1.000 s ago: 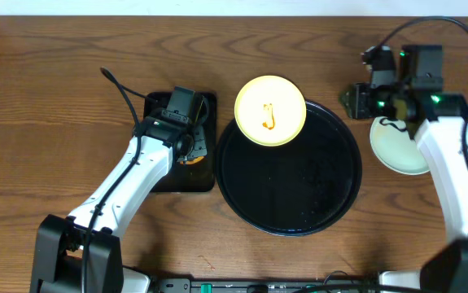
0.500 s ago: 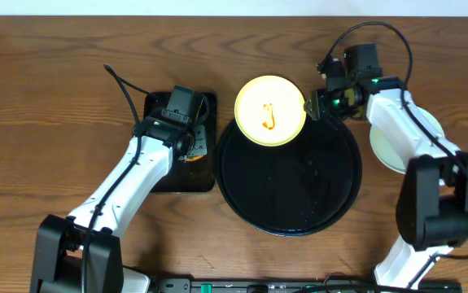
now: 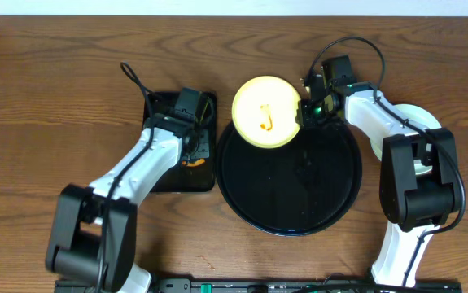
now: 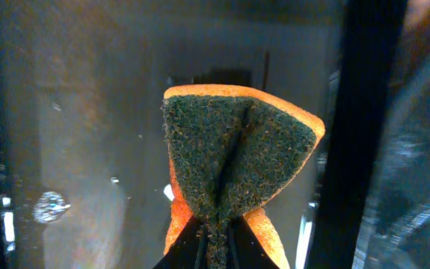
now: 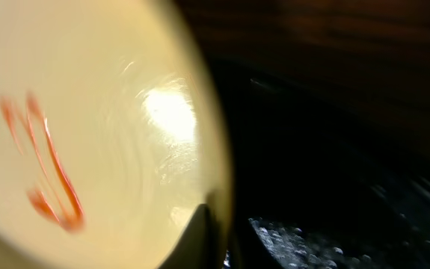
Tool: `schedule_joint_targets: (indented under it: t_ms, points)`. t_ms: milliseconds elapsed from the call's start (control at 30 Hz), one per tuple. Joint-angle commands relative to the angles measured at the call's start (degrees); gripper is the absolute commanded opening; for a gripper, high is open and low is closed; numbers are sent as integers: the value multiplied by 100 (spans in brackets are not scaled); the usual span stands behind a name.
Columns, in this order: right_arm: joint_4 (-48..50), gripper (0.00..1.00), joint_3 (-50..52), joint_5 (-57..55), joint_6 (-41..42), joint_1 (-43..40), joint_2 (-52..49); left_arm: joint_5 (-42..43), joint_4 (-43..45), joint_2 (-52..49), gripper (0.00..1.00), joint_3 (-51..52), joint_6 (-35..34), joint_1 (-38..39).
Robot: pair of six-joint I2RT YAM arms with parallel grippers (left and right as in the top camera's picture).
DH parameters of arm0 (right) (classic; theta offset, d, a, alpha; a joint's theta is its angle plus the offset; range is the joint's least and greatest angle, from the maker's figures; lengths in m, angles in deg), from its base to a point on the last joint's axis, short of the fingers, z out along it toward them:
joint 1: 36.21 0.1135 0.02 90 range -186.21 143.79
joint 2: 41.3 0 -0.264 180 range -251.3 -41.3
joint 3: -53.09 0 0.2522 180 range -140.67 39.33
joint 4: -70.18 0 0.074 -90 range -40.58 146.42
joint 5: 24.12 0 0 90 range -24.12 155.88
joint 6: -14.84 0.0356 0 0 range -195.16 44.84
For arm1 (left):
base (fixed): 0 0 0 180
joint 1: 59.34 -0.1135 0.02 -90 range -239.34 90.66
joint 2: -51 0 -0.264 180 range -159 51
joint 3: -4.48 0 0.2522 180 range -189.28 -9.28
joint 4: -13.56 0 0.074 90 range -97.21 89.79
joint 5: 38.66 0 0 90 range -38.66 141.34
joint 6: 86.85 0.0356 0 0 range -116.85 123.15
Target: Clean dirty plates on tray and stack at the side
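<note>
The pale yellow plate (image 3: 266, 111) with an orange-brown squiggle lies over the far left rim of the round black tray (image 3: 290, 183). My right gripper (image 3: 302, 111) is shut on the plate's right edge. In the right wrist view one finger (image 5: 216, 233) lies over the rim of the plate (image 5: 87, 127), above the wet tray (image 5: 334, 217). A pale blue-green plate (image 3: 421, 119) sits on the table at the right, mostly hidden by my right arm. My left gripper (image 3: 193, 151) is shut on an orange sponge with a dark green scrub face (image 4: 237, 149).
The small rectangular black tray (image 3: 164, 175) lies left of the round tray, under my left gripper; its wet floor (image 4: 87, 149) fills the left wrist view. Cables arch over both arms. Bare wooden table surrounds the trays.
My right arm has swung left from the pale plate at the right to the yellow plate's right edge and closed on it. The plate shifted slightly left. The left gripper has moved down a little.
</note>
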Motion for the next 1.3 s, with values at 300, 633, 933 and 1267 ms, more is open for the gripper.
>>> schedule_joint_targets:
  t_ms: [300, 633, 933, 1267]
  points:
    - [-723, 1, -94, -267, 39, 103, 79, -74, 22, -608, 43, 46, 76, -24]
    - [-1307, 1, -94, -896, 37, 105, 833, -74, -2, -317, 8, 11, 295, -26]
    - [-1958, 1, -92, -1029, 35, 103, 1226, -68, -83, 232, 37, 7, 260, -35]
    - [-2022, 1, -81, -1027, 35, 157, 1215, -13, -39, -155, 41, 125, 203, -35]
